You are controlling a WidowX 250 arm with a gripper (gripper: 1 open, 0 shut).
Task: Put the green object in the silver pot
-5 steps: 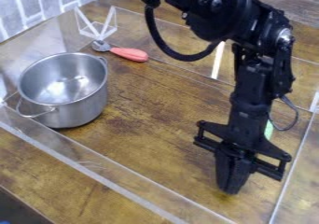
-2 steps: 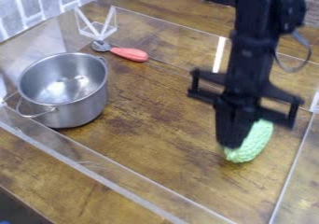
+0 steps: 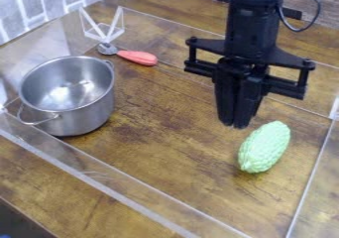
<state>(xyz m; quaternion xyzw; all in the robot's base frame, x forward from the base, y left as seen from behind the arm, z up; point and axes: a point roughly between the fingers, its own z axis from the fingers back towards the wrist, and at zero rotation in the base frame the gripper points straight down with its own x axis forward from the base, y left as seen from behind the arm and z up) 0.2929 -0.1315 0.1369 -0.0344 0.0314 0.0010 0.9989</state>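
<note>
One green object [image 3: 265, 147] lies just below the empty, nearly closed tool [image 3: 243, 120]; one silver pot [image 3: 62, 93] sits far left.

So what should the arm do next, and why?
Probably come back down over the bumpy light green toy vegetable and close on it. It lies on the wooden table, apart from the raised black gripper, which holds nothing, while the shiny round steel pot stands empty at the left.

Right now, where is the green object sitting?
In the camera view the green object lies on the wooden table at lower right, just below the raised gripper and not held, far right of the empty silver pot.
</note>
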